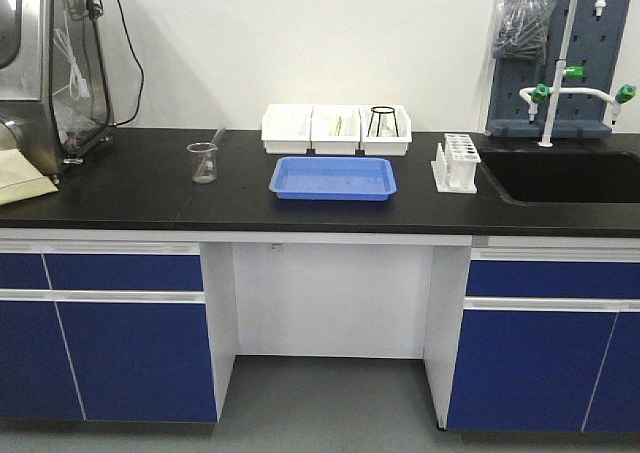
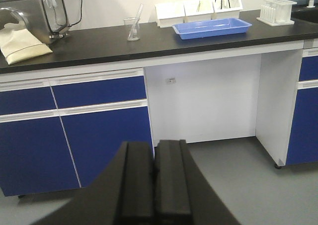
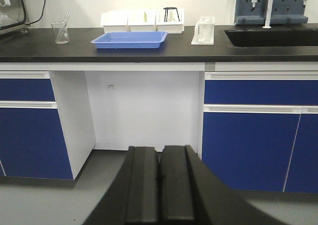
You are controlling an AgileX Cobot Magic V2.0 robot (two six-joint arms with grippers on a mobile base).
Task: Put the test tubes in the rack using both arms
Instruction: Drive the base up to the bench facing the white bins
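While left gripper (image 2: pixel 154 155) and right gripper (image 3: pixel 160 158) sit closed, empty, slanted tube (image 1: pixel 214 139) may tip beaker (image 1: pixel 203 163) when pulled.

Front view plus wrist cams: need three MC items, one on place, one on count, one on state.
1. Where is the rack?
A) in the tray
B) right of the tray, beside the sink
C) in the sink

2. How many white bins stand behind the tray?
A) two
B) five
C) three

3. How are the left hand and right hand?
A) both shut, empty
B) both open
C) each shut on a tube

Answers:
1 B: it stands between tray and sink.
2 C: three sit side by side.
3 A: each wrist view shows its hand closed with nothing in it.
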